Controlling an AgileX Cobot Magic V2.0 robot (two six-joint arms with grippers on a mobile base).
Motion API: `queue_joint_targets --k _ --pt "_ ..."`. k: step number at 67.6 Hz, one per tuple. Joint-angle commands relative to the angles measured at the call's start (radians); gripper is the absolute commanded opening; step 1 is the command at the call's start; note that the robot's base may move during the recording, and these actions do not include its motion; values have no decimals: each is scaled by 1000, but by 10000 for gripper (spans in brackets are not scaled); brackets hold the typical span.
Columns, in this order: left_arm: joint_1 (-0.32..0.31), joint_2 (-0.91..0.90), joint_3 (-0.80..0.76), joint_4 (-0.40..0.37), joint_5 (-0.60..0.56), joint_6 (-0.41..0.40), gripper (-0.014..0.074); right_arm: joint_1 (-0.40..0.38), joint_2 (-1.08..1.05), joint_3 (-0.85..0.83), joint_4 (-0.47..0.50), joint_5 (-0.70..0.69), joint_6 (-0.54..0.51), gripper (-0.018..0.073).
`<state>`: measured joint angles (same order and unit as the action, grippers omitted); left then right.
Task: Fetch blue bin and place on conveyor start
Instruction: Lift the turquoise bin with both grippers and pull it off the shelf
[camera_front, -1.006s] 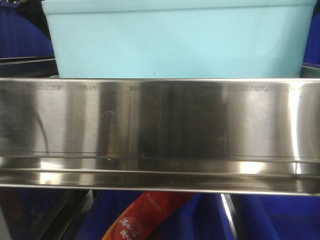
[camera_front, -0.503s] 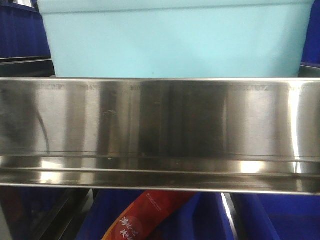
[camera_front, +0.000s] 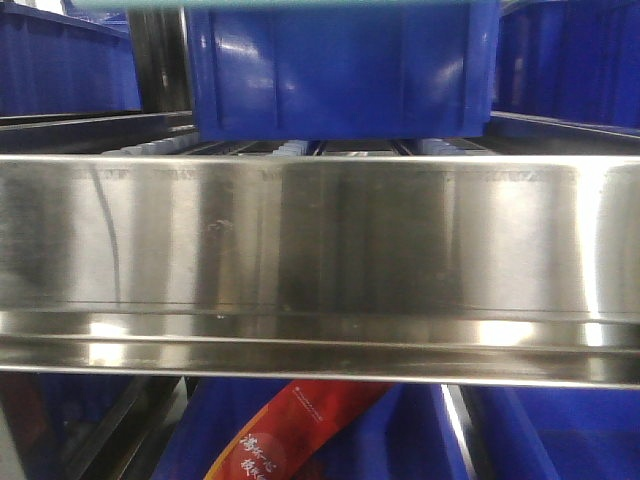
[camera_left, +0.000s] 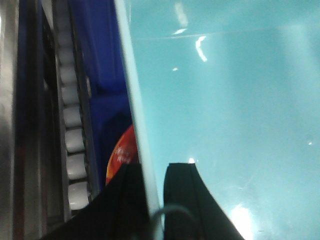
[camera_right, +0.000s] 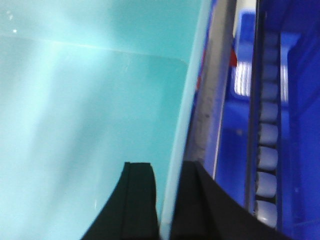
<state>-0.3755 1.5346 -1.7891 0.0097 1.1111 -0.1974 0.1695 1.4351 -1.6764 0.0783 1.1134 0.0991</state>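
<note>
- One turquoise bin (camera_left: 225, 100) is held between two tools, one at each end, and fills most of both wrist views.
- The left tool (camera_left: 156, 169) has two black fingers (camera_left: 187, 195) straddling the bin's thin pale rim (camera_left: 137, 115). One finger is inside the tub and one outside, drawn in tight on the wall between them.
- The right tool (camera_right: 165, 169) holds the opposite wall the same way. Its two fingers are nearly together, with the rim running up between them.
- In the front view the bin shows only as a thin turquoise strip along the top edge of the frame, above the shelf.
- Three dark crates (camera_front: 340, 70) stand on that upper level: one in the centre directly under the strip, one at far left and one at far right.
- One steel rail (camera_front: 320, 250) crosses the whole width of the front view below the crates, streaked with reflections.
- One row of pale rollers (camera_left: 75, 140) runs beside the bin in each wrist view. It lies left of the left tool and right of the right tool, with dark blue plastic between rollers and bin.
- One red packet (camera_front: 290, 430) with white print lies below the rail, among more dark blue plastic.
</note>
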Motion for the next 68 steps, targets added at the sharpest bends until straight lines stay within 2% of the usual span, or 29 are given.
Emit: queue_joint_targets --k 1,12,68 --pt "-8 -50 -8 -10 -55 11 -111 4 -24 -8 -4 -23 -21 -151" --pt "-8 -52 -8 14 -54 11 -111 4 -19 -8 -4 -23 -21 -151" --pt "-8 -44 -8 14 -60 11 -111 4 -19 -8 -4 -23 -21 -151"
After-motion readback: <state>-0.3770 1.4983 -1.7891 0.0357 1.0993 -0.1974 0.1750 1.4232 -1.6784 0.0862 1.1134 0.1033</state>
